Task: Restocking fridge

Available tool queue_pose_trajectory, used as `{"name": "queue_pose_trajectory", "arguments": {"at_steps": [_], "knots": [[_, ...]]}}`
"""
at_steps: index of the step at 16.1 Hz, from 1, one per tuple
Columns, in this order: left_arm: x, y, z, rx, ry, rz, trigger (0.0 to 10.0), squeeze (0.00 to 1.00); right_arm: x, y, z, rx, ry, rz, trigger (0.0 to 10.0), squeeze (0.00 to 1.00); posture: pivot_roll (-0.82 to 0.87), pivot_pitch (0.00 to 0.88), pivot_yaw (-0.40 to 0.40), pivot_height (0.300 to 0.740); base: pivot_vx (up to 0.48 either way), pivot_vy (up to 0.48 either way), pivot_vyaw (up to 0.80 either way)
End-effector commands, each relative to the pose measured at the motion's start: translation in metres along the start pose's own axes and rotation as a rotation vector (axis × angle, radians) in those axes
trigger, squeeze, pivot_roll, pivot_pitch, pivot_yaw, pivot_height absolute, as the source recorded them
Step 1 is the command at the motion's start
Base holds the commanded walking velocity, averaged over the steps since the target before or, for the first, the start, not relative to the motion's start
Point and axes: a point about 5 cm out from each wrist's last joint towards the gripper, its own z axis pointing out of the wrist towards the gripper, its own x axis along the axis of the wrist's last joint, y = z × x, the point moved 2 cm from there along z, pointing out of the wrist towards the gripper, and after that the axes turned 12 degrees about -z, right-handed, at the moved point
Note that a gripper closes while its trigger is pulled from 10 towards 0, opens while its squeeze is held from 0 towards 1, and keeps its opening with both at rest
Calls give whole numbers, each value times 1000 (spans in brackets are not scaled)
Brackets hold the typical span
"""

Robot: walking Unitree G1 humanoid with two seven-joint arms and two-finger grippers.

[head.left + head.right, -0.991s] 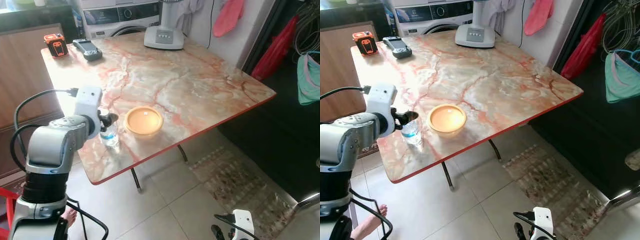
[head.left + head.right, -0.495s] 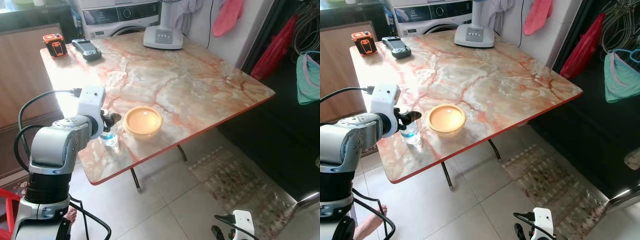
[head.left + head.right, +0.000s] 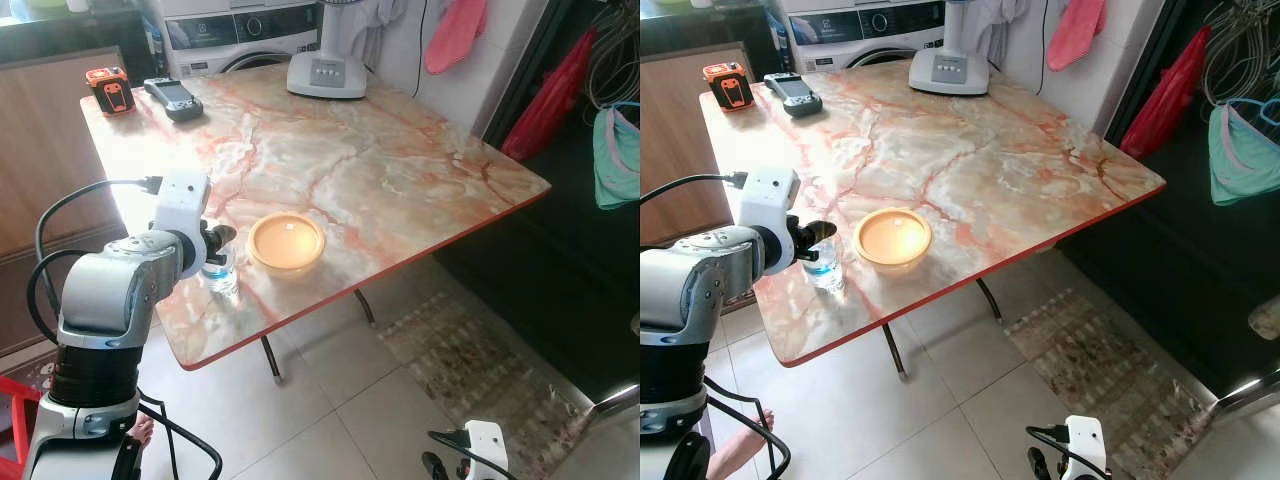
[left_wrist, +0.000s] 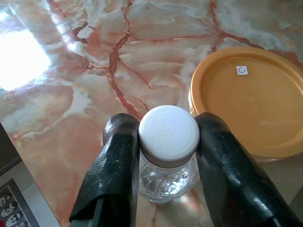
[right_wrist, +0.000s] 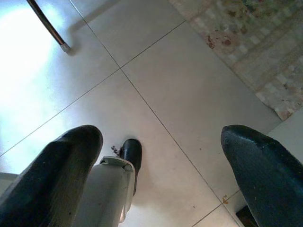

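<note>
Closed a little more on the bottle [image 4: 168, 156] since half a second ago: left gripper [image 4: 165, 163] now pinching it just under the white cap [image 4: 169, 130], one black finger touching each side.

Largest, marble table [image 3: 330, 150] with red veins, on thin metal legs over a tiled floor [image 3: 970, 400]. Behind it, washing machine [image 3: 240, 30] with a brand mark too small to read. On the far edge, white appliance base [image 3: 325, 70]; at the far left corner, dark handheld device [image 3: 172, 97] and orange-black tool [image 3: 110, 88], writing unreadable. Near the front edge, orange tub [image 3: 287, 243] with lid bearing a small white square label with a round mark, just beside the bottle. Bottle upright near the table's front left edge.

Right gripper [image 5: 165, 175] hanging low above the floor, fingers spread wide.
</note>
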Motion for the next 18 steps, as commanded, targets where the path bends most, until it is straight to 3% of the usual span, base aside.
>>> {"name": "queue_pose_trajectory", "arguments": {"at_steps": [1,6,10,12,14,15,17,18], "knots": [[3,2,-3,-9,19,5,0,0,-6,5,-2,-7,-18,-4,10000,0,72,50,-111,740,0,0,0],[0,-1,-3,6,13,0,0,0,-7,4,-3,3,-21,-18,10000,0,72,55,-112,740,0,0,0],[16,-17,-7,79,79,15,0,0,-6,4,-3,19,-20,-59,10000,0,77,54,-112,740,0,0,0],[30,-37,-14,164,136,28,0,0,-5,3,-2,20,-17,-70,10000,0,76,54,-111,740,0,0,0],[31,-62,-16,237,160,29,0,0,-2,2,-2,23,-10,-136,10000,0,76,50,-108,740,0,0,0],[25,-90,-16,322,171,5,0,0,-1,2,-2,30,-4,-156,10000,0,72,54,-104,740,0,0,0],[12,-125,-16,390,207,3,0,0,0,0,-1,57,-6,-203,10000,0,74,51,-99,740,0,0,0],[-11,-145,-14,427,188,2,9333,0,0,-1,-1,56,-6,-206,10000,0,70,42,-97,740,0,0,0]]}}
